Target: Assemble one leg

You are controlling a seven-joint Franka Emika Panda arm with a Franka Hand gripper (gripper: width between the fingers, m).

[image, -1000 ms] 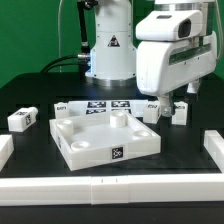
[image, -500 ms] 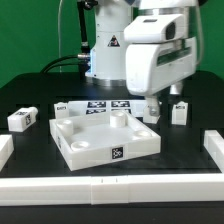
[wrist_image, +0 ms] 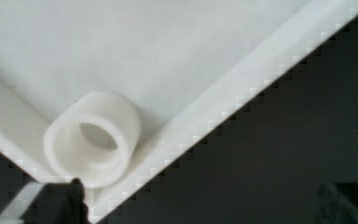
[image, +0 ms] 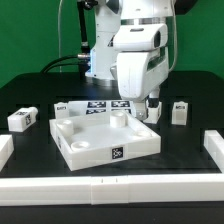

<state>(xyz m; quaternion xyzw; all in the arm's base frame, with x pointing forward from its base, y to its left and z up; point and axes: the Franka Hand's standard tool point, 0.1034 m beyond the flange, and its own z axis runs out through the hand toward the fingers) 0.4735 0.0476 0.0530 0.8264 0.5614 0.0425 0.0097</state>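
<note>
The white square panel with round recesses lies in the middle of the black table. My gripper hangs over its far corner on the exterior view's right. In the wrist view the gripper is open and empty. Its dark fingers stand wide apart over the panel's edge and one round recess. A leg stands on the table just by the gripper, partly hidden. Another leg stands further to the exterior view's right. A third leg lies at the exterior view's left.
The marker board lies behind the panel, with a small tagged piece beside it. Long white border bars run along the front, the exterior view's left and its right. The robot base stands at the back.
The arm has swung toward the exterior view's left, from over the two legs at that view's right to over the panel's far corner. The legs and the panel have not moved.
</note>
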